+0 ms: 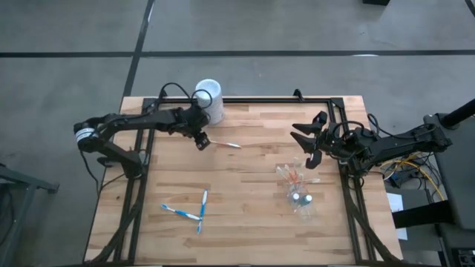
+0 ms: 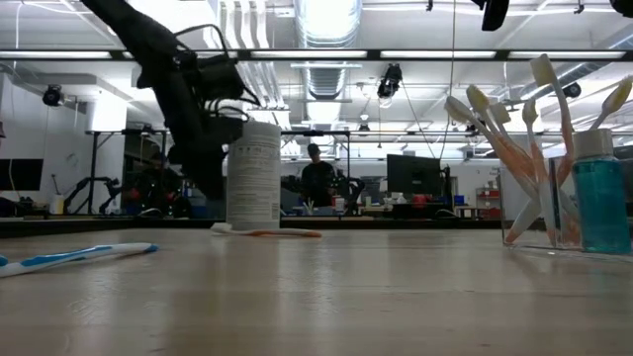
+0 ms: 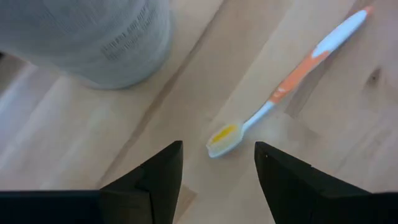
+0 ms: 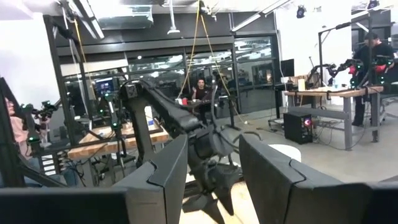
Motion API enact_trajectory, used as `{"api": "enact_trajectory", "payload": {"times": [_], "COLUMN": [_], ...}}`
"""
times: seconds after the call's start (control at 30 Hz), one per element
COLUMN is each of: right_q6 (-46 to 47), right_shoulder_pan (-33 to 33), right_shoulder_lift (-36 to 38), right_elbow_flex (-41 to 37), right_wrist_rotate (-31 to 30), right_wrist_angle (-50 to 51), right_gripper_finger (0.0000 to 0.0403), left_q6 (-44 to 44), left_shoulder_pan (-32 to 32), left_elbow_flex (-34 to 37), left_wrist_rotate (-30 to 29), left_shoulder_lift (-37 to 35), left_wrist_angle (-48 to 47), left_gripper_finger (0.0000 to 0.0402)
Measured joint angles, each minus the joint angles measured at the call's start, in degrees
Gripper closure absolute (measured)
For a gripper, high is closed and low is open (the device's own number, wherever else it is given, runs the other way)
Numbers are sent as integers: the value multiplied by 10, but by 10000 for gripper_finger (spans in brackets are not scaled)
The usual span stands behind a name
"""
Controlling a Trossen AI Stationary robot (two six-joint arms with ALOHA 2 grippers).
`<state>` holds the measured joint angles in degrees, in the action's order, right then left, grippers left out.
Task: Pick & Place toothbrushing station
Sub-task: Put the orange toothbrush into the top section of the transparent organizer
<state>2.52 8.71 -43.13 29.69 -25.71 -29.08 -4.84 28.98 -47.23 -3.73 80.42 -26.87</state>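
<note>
Left arm lining up on a loose brush

Left pincer point(image 3: 217, 180) is hovering open and empty over the orange-and-white toothbrush point(image 3: 292, 78) lying on the tabletop point(image 1: 252, 222) beside the white cup point(image 1: 208, 98); next it needs lowering and closing, probably.

Matt wood table point(image 1: 252, 222), clear (glossy) plastic cup point(image 1: 300, 194)

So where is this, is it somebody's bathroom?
No, it looks like a robot lab or workshop. The toothbrushes stand in a clear cup on a wooden table, and behind are work benches, computer screens and bright ceiling lights.
</note>
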Motion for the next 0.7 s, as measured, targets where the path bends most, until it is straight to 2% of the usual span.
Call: {"api": "enact_trajectory", "payload": {"times": [0.37,0.57,0.7], "right_q6": [0,-1,2], "right_shoulder_pan": [0,0,0], "right_shoulder_lift": [0,0,0], "right_elbow_flex": [0,0,0], "right_wrist_rotate": [0,0,1], "right_wrist_angle": [0,0,0], "right_gripper_finger": [264,264,264], "left_q6": [-26,54,85], "left_shoulder_pan": [-35,-40,-40], "left_elbow_flex": [112,150,167], "left_wrist_rotate": [1,-4,-15], "left_shoulder_lift": [0,0,0], "left_wrist_angle": [159,293,314], "left_gripper_finger": [197,197,197]}}
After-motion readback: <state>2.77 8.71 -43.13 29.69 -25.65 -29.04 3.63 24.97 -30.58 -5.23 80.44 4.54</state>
